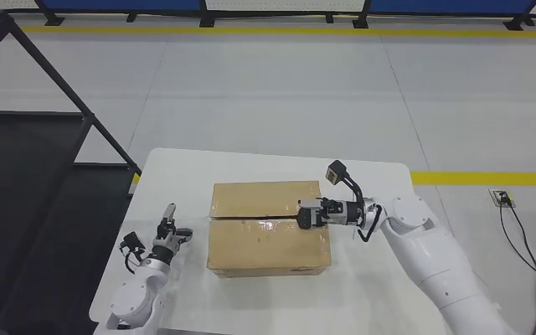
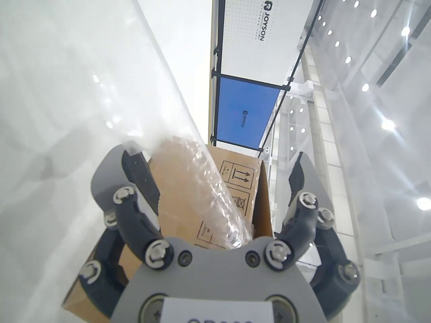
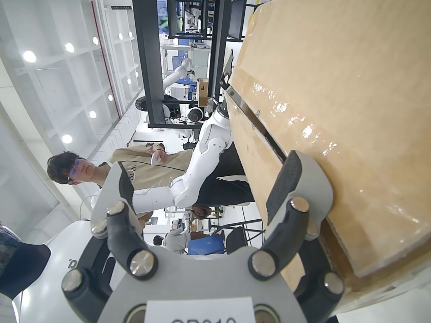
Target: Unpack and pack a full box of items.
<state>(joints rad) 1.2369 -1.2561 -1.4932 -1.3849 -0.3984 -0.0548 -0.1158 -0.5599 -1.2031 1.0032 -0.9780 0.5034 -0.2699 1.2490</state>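
Note:
A closed brown cardboard box [image 1: 268,234] lies in the middle of the white table [image 1: 251,172], with glossy tape along its centre seam [image 1: 251,219]. My right gripper [image 1: 305,217] is over the seam's right end, open. In the right wrist view the right gripper [image 3: 205,183] has one finger [image 3: 286,183] against the box top [image 3: 336,102] beside the slightly gaping seam [image 3: 262,132]. My left gripper [image 1: 170,219] stands open by the table's left edge, apart from the box. In the left wrist view the left gripper [image 2: 219,173] faces the box's printed end [image 2: 232,186].
A black metal frame [image 1: 75,126] stands just off the table's left side. Bare tabletop lies behind the box and to its left around the left arm. The table's right edge [image 1: 412,193] is close behind the right arm.

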